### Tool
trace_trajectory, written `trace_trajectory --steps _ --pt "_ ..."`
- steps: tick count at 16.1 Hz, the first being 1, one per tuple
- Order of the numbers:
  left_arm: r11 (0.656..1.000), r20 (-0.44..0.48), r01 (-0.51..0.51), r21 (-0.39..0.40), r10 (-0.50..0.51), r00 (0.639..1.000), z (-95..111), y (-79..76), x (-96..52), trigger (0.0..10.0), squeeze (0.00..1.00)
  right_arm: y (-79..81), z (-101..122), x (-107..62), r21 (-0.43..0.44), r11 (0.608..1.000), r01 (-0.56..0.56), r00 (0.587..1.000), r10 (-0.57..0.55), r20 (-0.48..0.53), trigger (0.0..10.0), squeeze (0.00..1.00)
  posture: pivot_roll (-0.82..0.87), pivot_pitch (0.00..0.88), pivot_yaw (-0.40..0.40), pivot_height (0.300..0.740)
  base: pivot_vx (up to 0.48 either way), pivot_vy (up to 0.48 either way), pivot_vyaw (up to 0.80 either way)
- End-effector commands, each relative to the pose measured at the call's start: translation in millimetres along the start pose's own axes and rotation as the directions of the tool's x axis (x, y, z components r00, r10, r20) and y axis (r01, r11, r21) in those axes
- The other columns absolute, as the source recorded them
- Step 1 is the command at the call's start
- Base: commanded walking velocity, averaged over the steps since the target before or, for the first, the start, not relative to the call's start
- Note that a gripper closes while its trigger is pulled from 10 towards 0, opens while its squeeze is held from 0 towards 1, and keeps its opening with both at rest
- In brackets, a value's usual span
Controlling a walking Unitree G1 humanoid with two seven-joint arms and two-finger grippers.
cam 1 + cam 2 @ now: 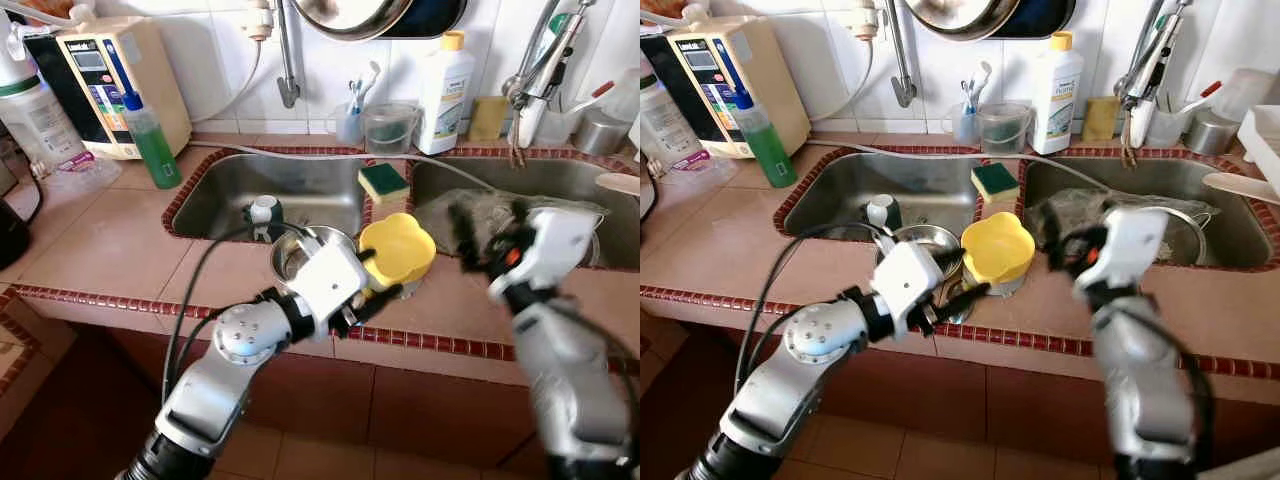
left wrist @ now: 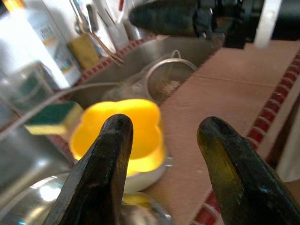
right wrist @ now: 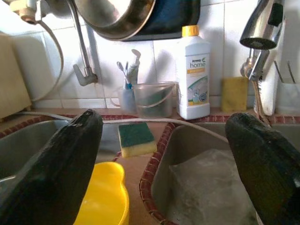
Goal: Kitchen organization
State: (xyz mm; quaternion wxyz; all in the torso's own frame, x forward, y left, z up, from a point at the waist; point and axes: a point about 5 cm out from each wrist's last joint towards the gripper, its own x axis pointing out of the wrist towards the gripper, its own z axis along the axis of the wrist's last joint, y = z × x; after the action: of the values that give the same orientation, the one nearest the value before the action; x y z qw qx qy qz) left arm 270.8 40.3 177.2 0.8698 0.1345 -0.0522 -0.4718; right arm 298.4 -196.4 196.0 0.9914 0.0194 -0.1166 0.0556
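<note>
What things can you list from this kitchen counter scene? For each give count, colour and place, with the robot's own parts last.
Yellow bowl: 1, yellow, counter edge between the sinks.
Steel bowl: 1, silver, beside the yellow bowl.
Sponge: 1, green and yellow, on the divider between sinks.
Detergent bottle: 1, white with yellow cap, by the back wall.
Green bottle: 1, green, left of the left sink.
Water filter unit: 1, cream, back left.
Left gripper: open, at the yellow bowl.
Right gripper: open, over the right sink's edge.

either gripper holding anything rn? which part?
Nothing held. Left gripper is open, just short of the yellow bowl; right gripper is open above the counter near the sink divider.
</note>
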Motion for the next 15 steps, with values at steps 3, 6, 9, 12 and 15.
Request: trace_trajectory --steps 3,6,9,12,15 --pt "0.998 0.004 -0.020 -0.057 0.021 1.000 6 3.2 1.3 10.0 0.00 -8.7 -9 11.8 0.041 0.999 0.024 0.996 -0.020 -0.089 10.0 0.00 -0.26 0.051 0.095 0.740 0.000 0.000 0.00" --pt "0.987 -0.054 -0.071 -0.143 0.064 0.996 1 8.2 6.4 10.0 0.00 -12.2 -14 25.4 0.110 0.994 0.023 0.990 -0.007 -0.144 10.0 0.00 -0.26 0.042 0.091 0.740 0.000 0.000 0.00" --pt "0.987 -0.068 -0.083 -0.137 0.074 0.995 0 7.3 9.9 10.0 0.00 -13.2 -19 32.9 0.121 0.992 -0.030 0.984 0.050 -0.170 10.0 0.00 -0.26 0.037 0.088 0.740 0.000 0.000 0.00" --pt "0.988 -0.095 -0.090 -0.125 0.078 0.992 -3 6.4 11.7 10.0 0.00 -14.0 -24 41.6 0.173 0.978 -0.118 0.961 0.156 -0.227 10.0 0.00 -0.26 0.035 0.080 0.740 0.000 0.000 0.00" --pt "0.988 -0.095 -0.095 -0.122 0.084 0.992 2 7.7 11.1 10.0 0.00 -12.2 -25 47.7 0.246 0.948 -0.200 0.931 0.262 -0.253 10.0 0.00 -0.25 0.040 0.070 0.740 0.000 0.000 0.00"
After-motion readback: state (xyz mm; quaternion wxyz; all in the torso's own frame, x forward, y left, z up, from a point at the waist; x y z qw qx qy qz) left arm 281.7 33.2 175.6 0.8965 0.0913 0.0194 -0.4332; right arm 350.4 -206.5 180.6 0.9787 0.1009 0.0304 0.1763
